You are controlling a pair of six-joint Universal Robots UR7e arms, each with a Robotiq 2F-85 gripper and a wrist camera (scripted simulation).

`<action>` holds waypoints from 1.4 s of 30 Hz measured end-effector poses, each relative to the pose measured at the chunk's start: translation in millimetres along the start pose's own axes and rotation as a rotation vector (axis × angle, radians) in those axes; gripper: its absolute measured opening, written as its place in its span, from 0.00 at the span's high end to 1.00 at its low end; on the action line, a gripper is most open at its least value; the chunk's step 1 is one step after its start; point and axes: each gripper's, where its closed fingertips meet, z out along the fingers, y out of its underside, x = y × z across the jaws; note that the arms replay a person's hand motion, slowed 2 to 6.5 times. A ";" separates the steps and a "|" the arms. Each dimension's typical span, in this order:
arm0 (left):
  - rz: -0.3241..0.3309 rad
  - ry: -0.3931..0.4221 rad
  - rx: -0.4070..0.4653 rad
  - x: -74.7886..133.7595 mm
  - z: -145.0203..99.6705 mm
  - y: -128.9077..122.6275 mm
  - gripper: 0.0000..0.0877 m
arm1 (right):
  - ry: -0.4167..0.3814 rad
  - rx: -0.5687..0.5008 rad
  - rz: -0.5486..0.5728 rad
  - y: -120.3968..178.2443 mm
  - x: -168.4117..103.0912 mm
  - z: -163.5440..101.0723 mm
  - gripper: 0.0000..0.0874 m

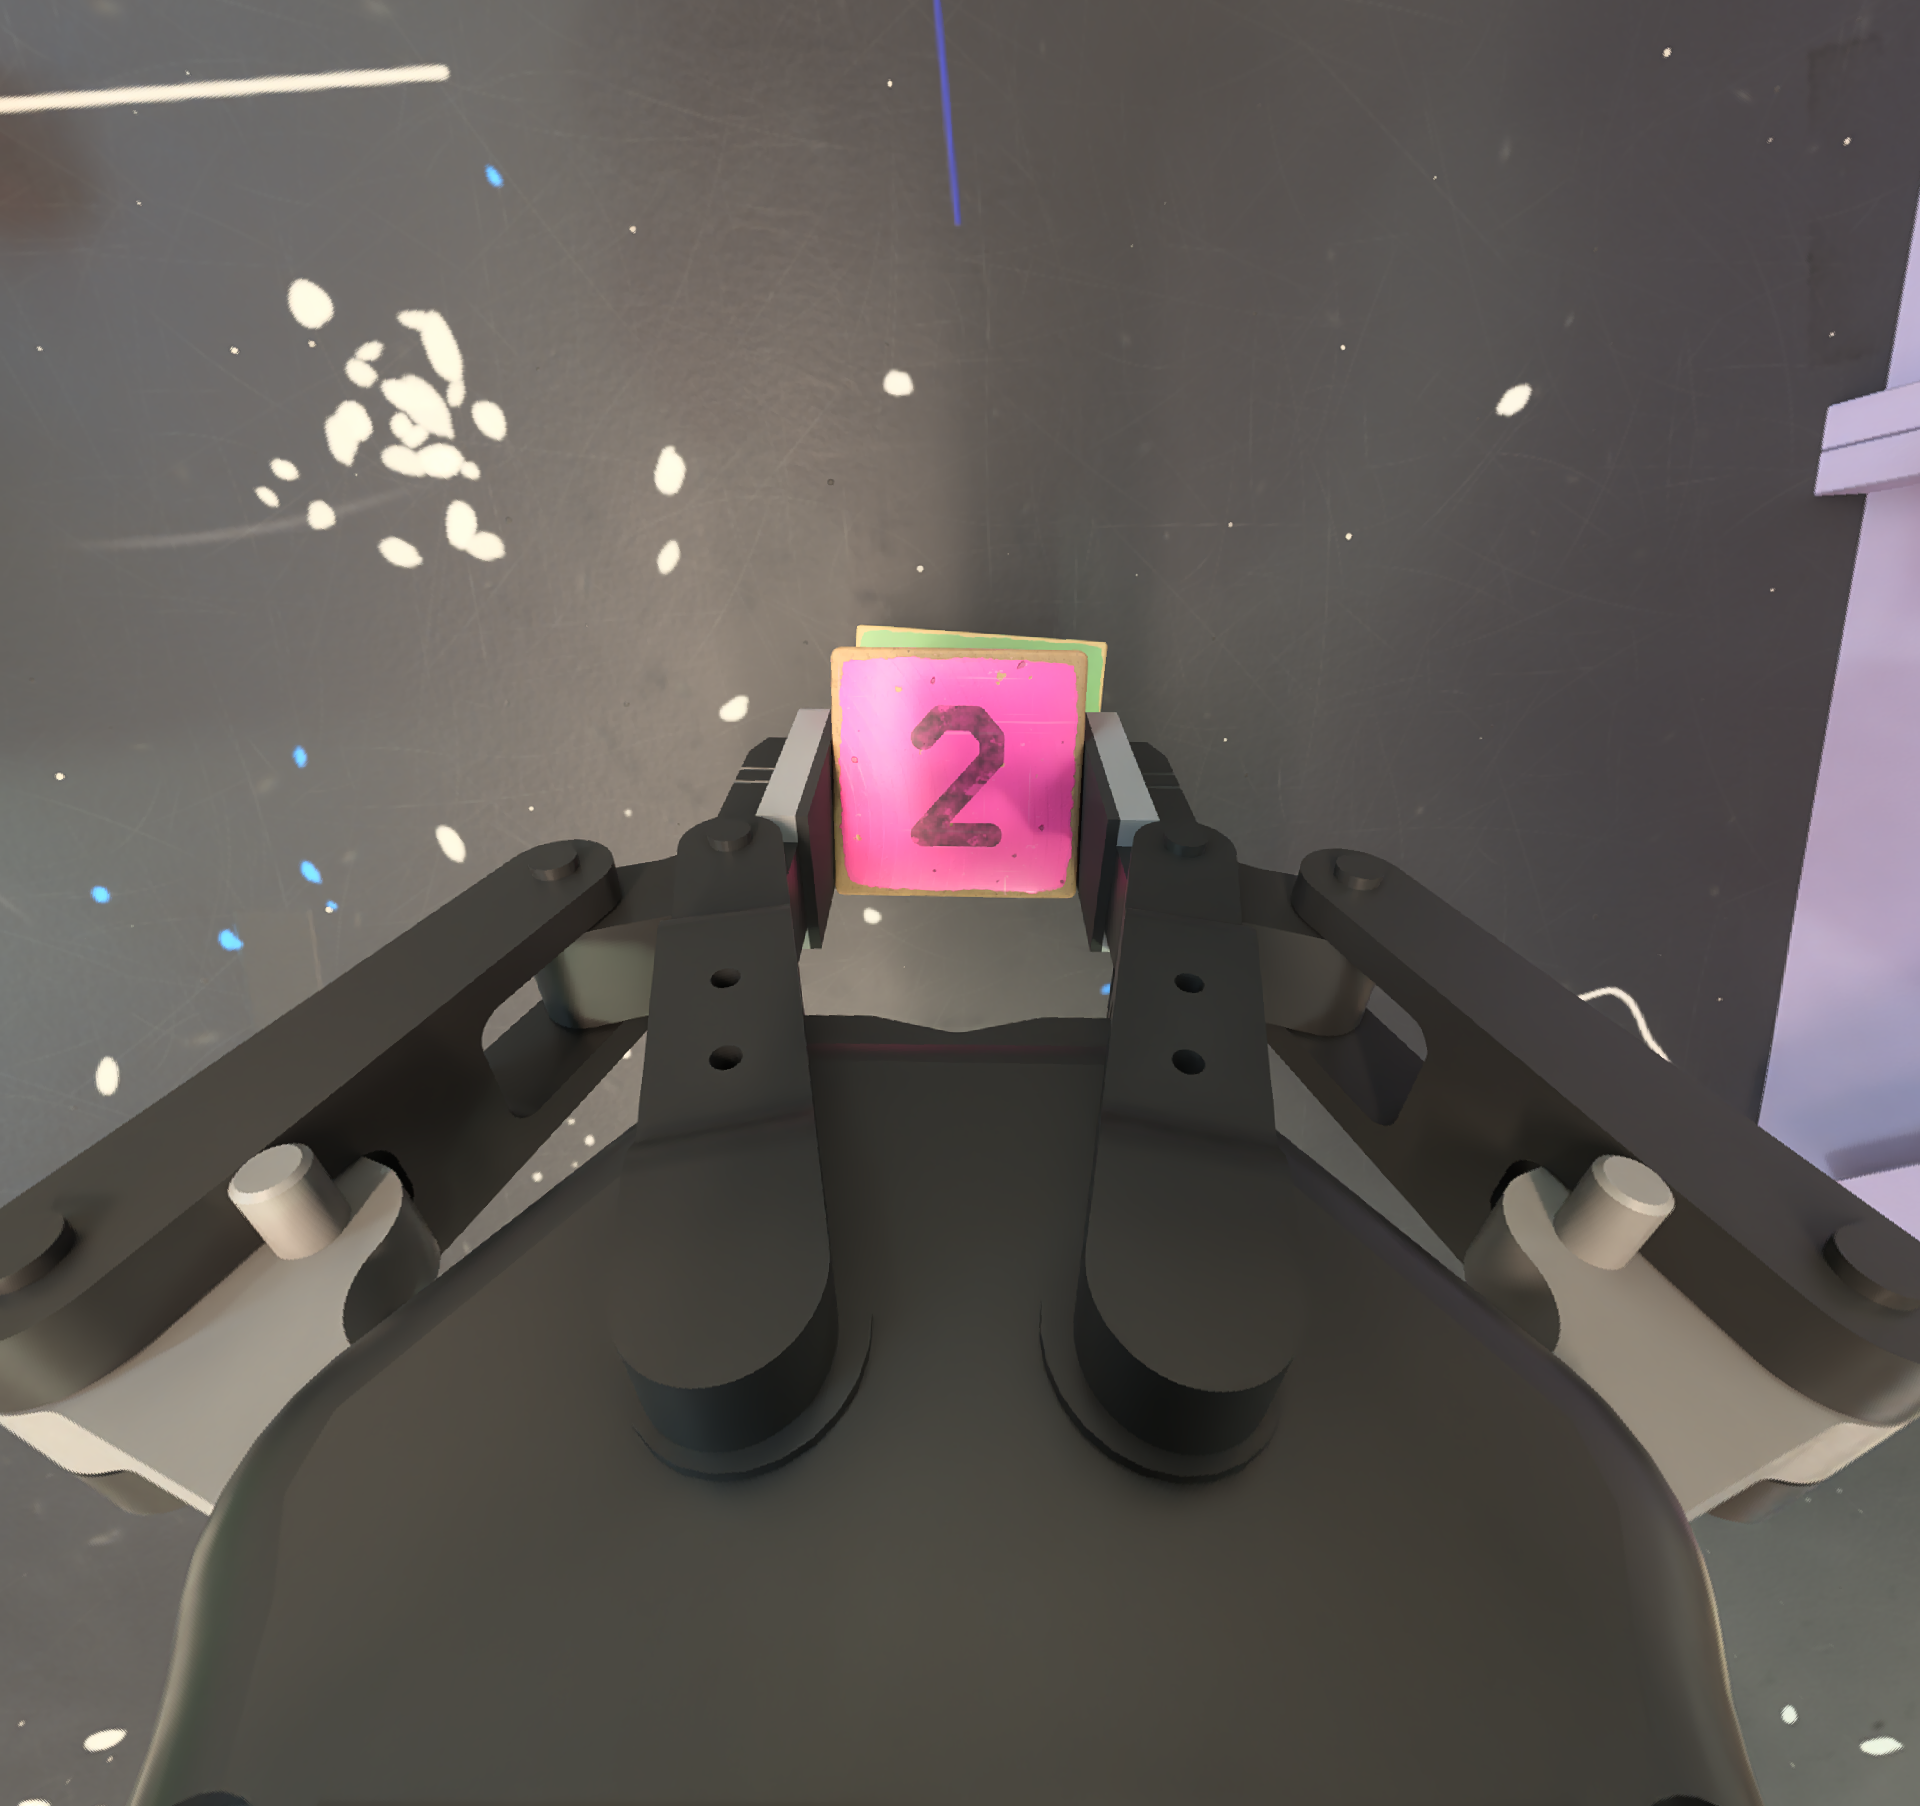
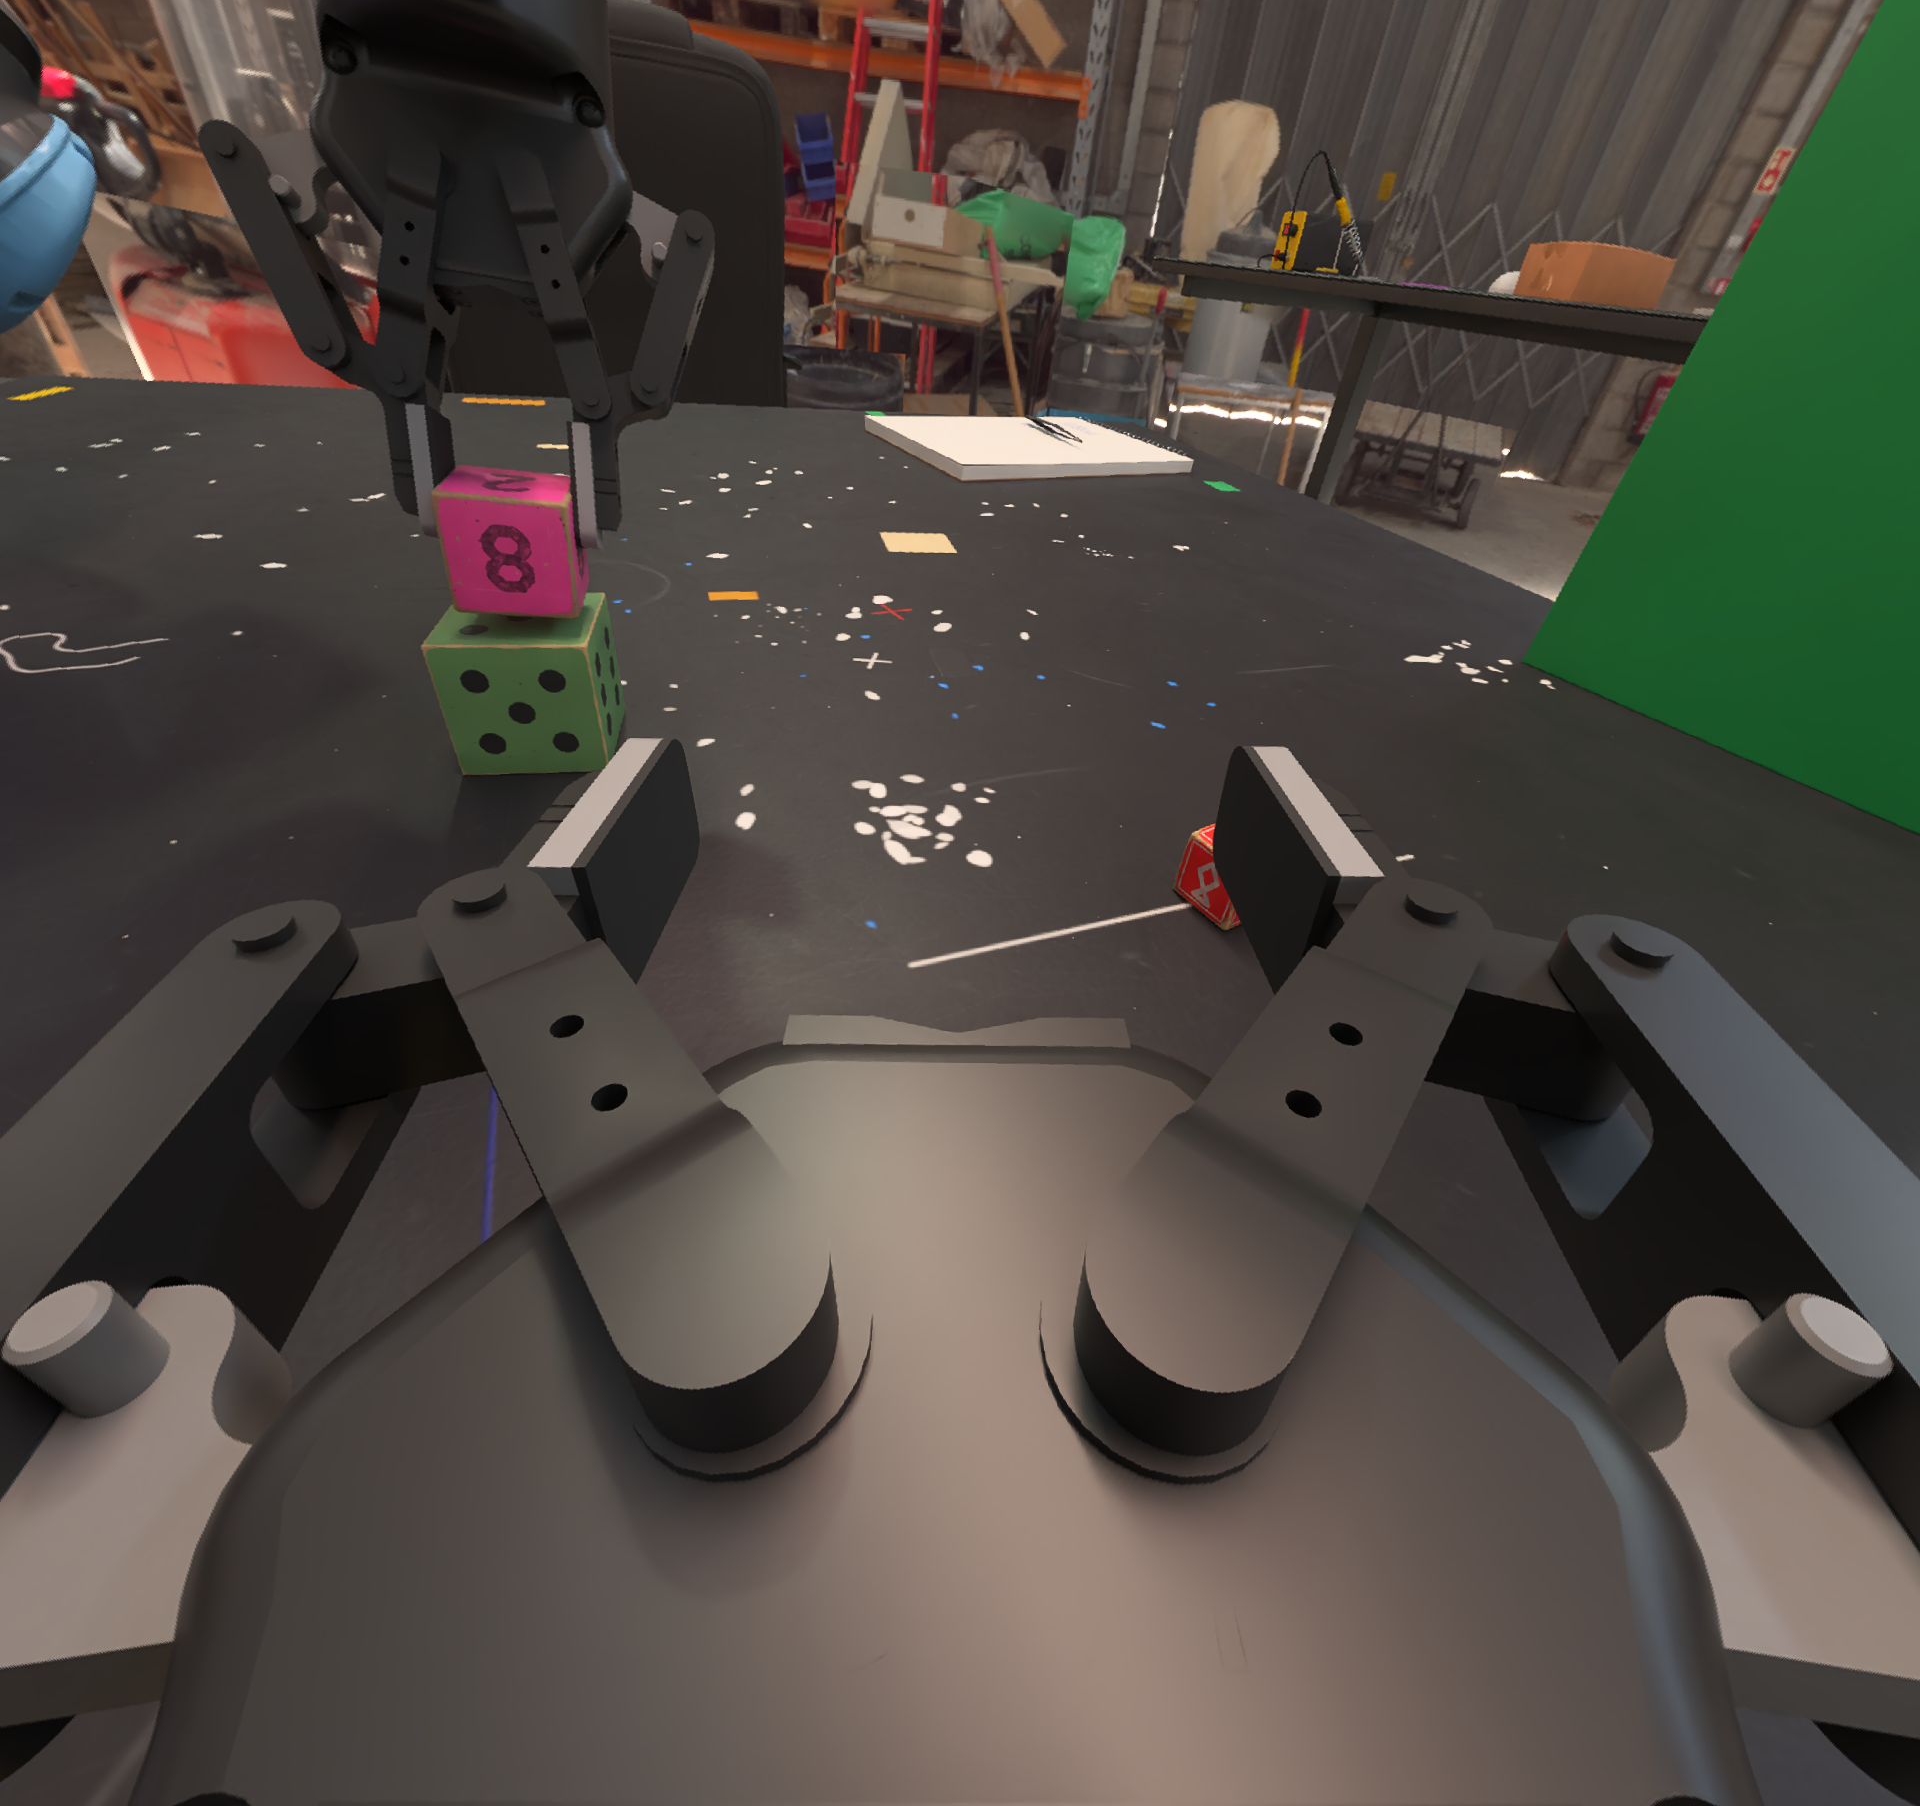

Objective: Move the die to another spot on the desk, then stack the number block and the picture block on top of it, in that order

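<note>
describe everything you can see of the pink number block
The pink wooden number block is a small cube with pale tan worn edges and dark, mottled numerals on its faces. It is held slightly tilted just above the green wooden die with black pips, offset toward one edge. The left end effector grips it from above, its fingers pressed against two opposite sides. From the left wrist view its top face shows squarely, with the die's green edge peeking out behind.
</note>
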 end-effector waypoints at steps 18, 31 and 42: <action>-0.002 0.013 -0.010 1.8 5.3 -2.7 0.56 | -0.002 -0.002 0.002 0.3 0.0 0.1 0.02; -0.014 0.015 -0.014 1.5 7.1 -2.9 0.56 | -0.001 -0.002 0.003 0.3 0.1 -0.1 0.03; -0.015 0.018 -0.014 1.3 7.5 -3.3 0.56 | -0.002 -0.003 0.004 0.4 0.0 0.0 0.03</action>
